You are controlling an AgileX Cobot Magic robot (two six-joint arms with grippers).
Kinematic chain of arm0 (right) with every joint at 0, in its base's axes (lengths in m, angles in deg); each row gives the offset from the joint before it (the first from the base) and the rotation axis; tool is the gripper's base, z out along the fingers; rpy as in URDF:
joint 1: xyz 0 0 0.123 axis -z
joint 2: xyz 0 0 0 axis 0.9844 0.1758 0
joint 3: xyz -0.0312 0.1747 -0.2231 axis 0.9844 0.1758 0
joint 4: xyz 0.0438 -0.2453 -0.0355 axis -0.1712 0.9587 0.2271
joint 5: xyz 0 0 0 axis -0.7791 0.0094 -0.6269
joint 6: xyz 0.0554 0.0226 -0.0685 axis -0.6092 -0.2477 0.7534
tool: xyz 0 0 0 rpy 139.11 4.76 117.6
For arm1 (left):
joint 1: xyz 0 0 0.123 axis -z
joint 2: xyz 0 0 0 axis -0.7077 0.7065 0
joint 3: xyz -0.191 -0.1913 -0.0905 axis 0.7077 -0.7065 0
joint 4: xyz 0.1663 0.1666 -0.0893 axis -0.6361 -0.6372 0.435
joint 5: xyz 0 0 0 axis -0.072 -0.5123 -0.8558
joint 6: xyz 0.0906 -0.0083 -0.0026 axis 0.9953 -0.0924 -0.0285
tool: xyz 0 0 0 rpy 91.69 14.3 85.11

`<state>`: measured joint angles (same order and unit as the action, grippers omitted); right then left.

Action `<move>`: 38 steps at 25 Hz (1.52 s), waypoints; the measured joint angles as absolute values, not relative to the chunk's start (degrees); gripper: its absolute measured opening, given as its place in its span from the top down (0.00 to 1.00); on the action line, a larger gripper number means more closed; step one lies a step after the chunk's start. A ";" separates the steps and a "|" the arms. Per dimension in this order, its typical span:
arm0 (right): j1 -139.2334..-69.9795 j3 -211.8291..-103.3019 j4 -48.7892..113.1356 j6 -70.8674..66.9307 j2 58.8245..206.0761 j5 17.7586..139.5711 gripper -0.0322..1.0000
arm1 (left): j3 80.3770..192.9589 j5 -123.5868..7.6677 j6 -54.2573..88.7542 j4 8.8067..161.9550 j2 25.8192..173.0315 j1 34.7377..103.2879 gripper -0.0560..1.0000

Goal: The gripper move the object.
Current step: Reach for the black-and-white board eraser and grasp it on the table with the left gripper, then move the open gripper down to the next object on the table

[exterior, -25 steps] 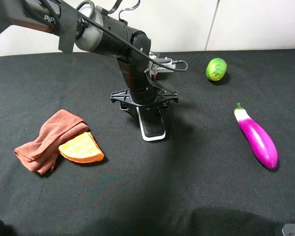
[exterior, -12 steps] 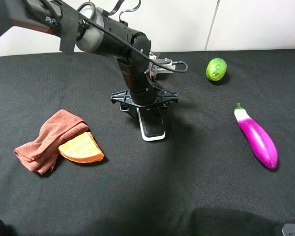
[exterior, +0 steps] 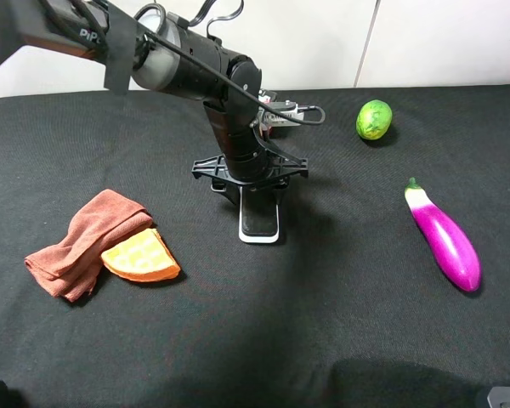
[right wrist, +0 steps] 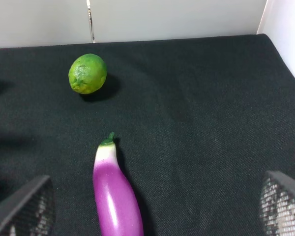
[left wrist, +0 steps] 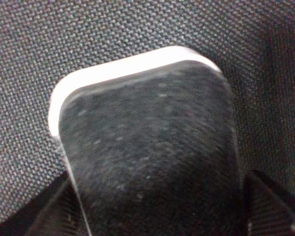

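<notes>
The object [exterior: 259,223], an oblong eraser with a black felt top on a white base, lies on the black table near the middle. It fills the left wrist view [left wrist: 147,137], rounded end pointing away. My left gripper [exterior: 257,195] stands straight down over the object's far end, and its black fingers [left wrist: 39,211] press against both long sides, shut on it [left wrist: 155,211]. My right gripper [right wrist: 155,196] hovers at the right with its fingers wide apart, open and holding nothing.
A green lime [exterior: 374,119] sits at the back right and a purple eggplant [exterior: 444,240] lies on the right. A brownish-red cloth [exterior: 81,242] and an orange waffle-like piece [exterior: 141,257] lie at the left. The white wall runs along the table's back edge.
The left jaws have closed in on the object. The object has swung from a slant to lie straight, its near end shifting a little to the left. The arm has stayed in place.
</notes>
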<state>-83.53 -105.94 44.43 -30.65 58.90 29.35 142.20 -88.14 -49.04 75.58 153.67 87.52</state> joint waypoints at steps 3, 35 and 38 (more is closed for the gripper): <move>-83.53 -105.94 44.43 -30.65 58.90 29.35 0.36 | 142.20 -88.14 -49.04 75.58 153.67 87.52 0.30; -83.53 -105.94 44.43 -30.65 58.90 29.35 0.36 | 150.59 -94.79 -46.22 75.42 153.98 87.52 0.32; -83.53 -105.94 44.43 -30.65 58.90 29.35 0.36 | 150.59 -94.79 -46.22 75.42 153.98 87.52 0.32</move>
<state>-83.53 -105.94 44.43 -30.65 58.90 29.35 150.59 -94.79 -46.22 75.42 153.98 87.52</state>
